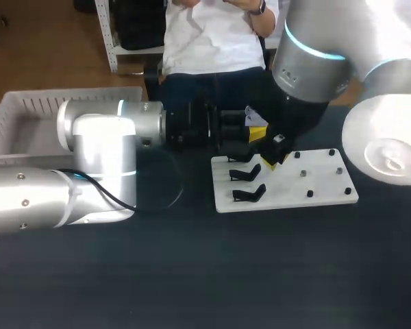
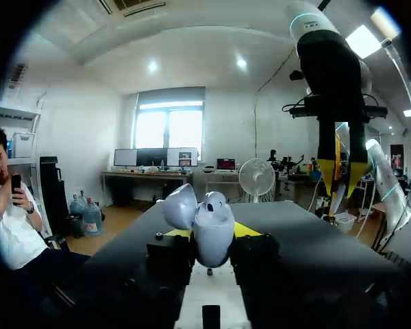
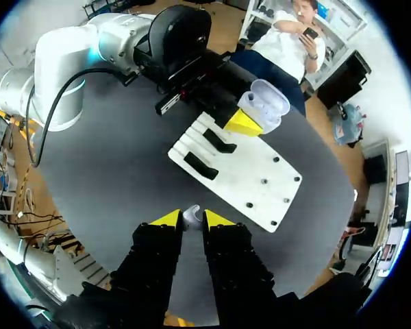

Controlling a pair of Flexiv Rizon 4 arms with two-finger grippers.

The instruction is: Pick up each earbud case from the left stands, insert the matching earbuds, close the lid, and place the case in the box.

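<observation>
An open white earbud case (image 2: 214, 226) with its lid tilted back sits between the yellow tips of my left gripper (image 2: 211, 238), which is shut on it. In the head view this gripper (image 1: 255, 131) hangs at the far edge of the white stand board (image 1: 288, 184). My right gripper (image 3: 187, 218) is shut on a small white earbud (image 3: 191, 216), high above the table. From there the case (image 3: 264, 103) lies ahead, past the board (image 3: 253, 179). The left wrist view has the right gripper (image 2: 340, 179) hanging beyond the case, to one side.
Three black stands (image 1: 246, 175) line the board's left part and several small pegs (image 1: 308, 184) dot its right part. A white slatted box (image 1: 27, 113) stands at the table's far left, behind my left arm (image 1: 96, 157). Dark table surface lies in front of the board.
</observation>
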